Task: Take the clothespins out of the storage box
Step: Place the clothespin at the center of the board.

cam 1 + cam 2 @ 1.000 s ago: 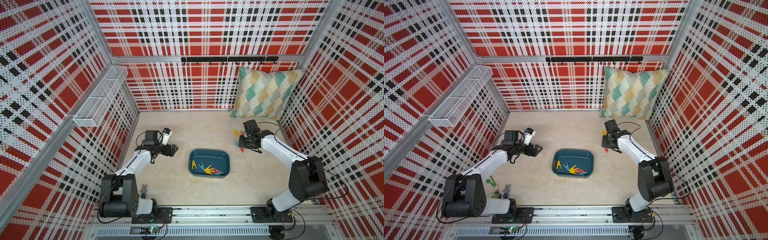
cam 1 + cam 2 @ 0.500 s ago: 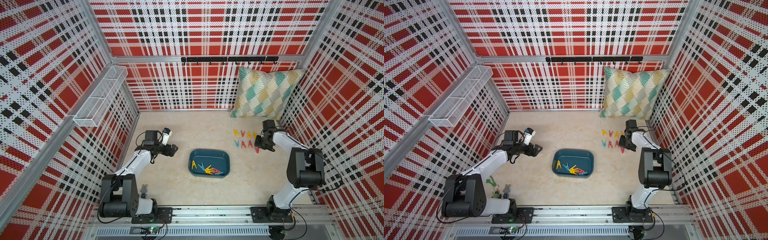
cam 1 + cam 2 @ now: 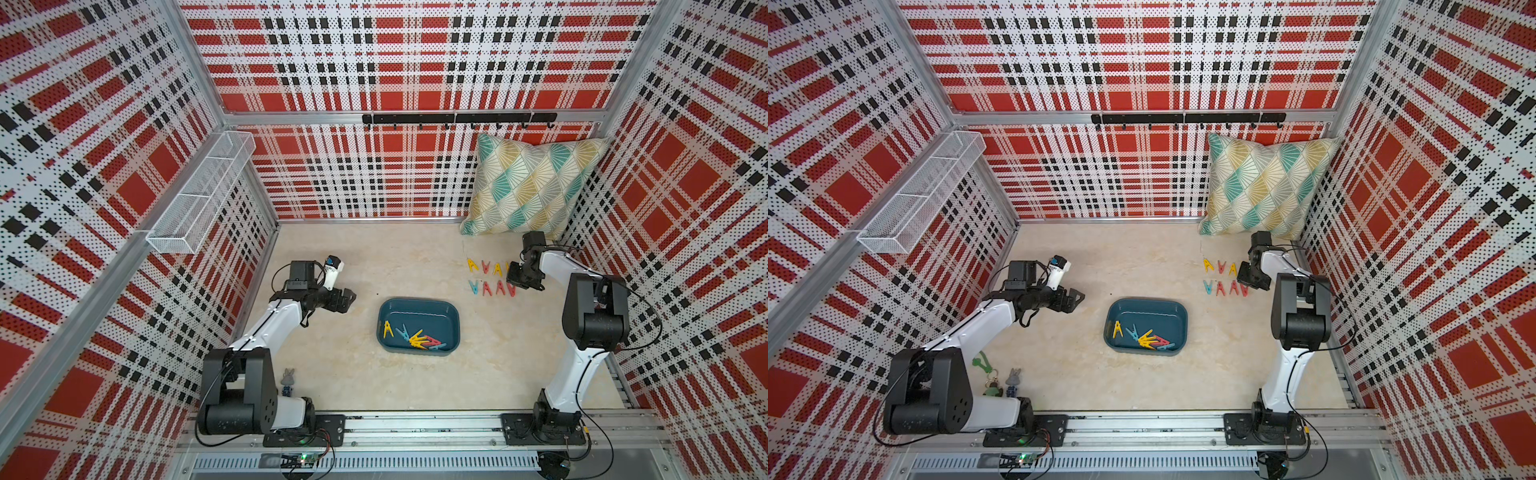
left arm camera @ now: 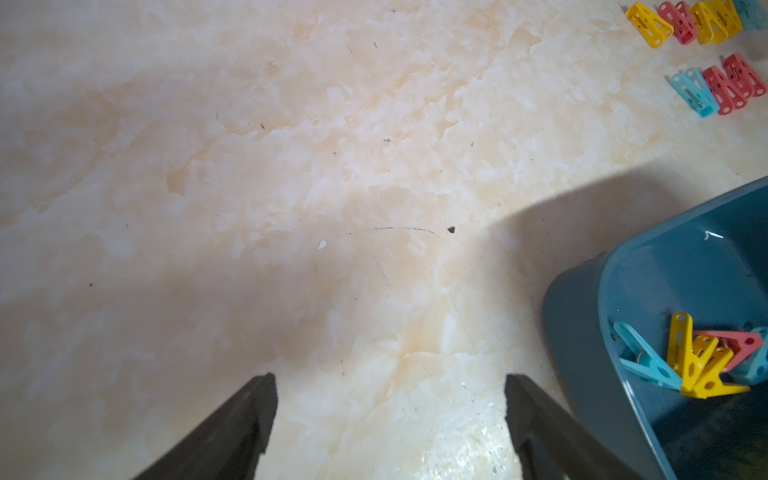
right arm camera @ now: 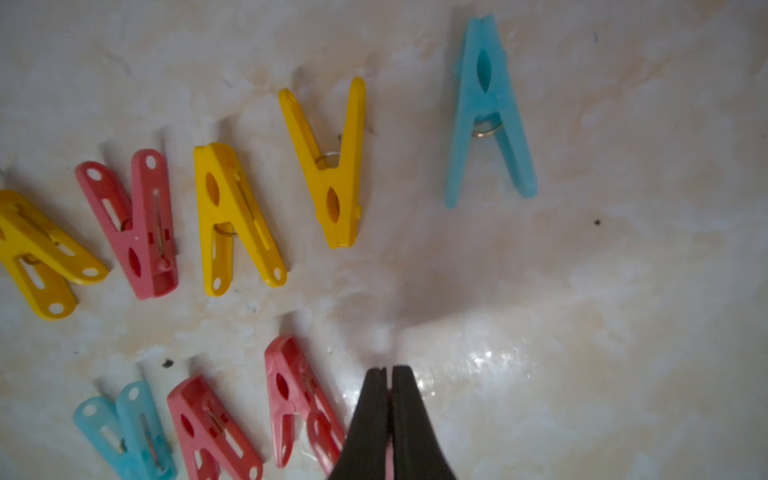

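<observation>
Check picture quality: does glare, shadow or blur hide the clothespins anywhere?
Right wrist view: dim and slightly soft, with glare on the table by the shut right gripper, yet the laid-out clothespins are readable. Left wrist view: sharp; a broad shadow lies beside the storage box, those inside it clear. Both top views: even light, bowed walls, clothespins tiny.

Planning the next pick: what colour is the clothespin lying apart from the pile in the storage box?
Yellow; that clothespin shows best in a top view.
</observation>
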Controlling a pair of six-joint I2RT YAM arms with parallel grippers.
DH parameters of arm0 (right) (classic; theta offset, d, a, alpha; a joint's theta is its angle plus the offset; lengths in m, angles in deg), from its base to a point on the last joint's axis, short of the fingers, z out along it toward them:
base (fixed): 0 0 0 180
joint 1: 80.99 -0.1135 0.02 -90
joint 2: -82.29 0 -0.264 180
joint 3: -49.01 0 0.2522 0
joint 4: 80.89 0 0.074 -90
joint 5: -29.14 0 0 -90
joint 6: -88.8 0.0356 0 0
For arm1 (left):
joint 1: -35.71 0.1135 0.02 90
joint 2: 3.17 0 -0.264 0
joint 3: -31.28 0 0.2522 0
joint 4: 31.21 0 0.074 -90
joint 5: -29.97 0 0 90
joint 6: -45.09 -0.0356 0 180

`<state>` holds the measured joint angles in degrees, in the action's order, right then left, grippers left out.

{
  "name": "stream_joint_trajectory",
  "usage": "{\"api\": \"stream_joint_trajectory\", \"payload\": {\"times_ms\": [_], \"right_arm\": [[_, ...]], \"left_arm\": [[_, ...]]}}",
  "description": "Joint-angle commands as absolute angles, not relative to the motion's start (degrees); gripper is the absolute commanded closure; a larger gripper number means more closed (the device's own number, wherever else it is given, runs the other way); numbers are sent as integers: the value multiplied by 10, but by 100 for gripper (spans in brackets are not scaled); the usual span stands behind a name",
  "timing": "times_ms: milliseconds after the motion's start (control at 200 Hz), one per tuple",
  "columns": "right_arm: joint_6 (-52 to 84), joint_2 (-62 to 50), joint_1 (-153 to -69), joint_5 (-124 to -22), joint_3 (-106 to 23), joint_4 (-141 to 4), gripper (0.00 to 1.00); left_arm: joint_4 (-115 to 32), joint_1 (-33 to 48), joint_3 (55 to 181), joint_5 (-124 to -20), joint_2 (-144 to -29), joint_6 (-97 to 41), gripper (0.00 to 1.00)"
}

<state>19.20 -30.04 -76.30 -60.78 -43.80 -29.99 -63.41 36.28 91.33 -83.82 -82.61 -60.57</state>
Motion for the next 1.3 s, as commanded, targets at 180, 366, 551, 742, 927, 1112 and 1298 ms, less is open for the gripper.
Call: {"api": "stream_joint_trajectory", "payload": {"times_ms": [180,366,551,742,927,1112,1298], "right_arm": [[180,-335,-760,-600,-460,-306,97],[179,-341,-760,-597,-467,-311,96],[180,-331,-760,-596,-470,-312,85],[178,-305,-761,-593,-472,-298,74],[182,-244,-767,-600,-455,-284,72],[181,-153,-799,-618,-429,-266,71],[184,-64,-874,-644,-388,-264,68]], "left_arm": [[-629,368,909,-847,-812,-607,9],[-628,368,909,-848,-812,-607,9],[-628,368,909,-847,-812,-607,9],[-629,368,909,-848,-813,-608,9],[-629,368,909,-849,-812,-607,9],[-630,369,909,-848,-811,-608,8],[-629,369,909,-847,-811,-608,9]]}}
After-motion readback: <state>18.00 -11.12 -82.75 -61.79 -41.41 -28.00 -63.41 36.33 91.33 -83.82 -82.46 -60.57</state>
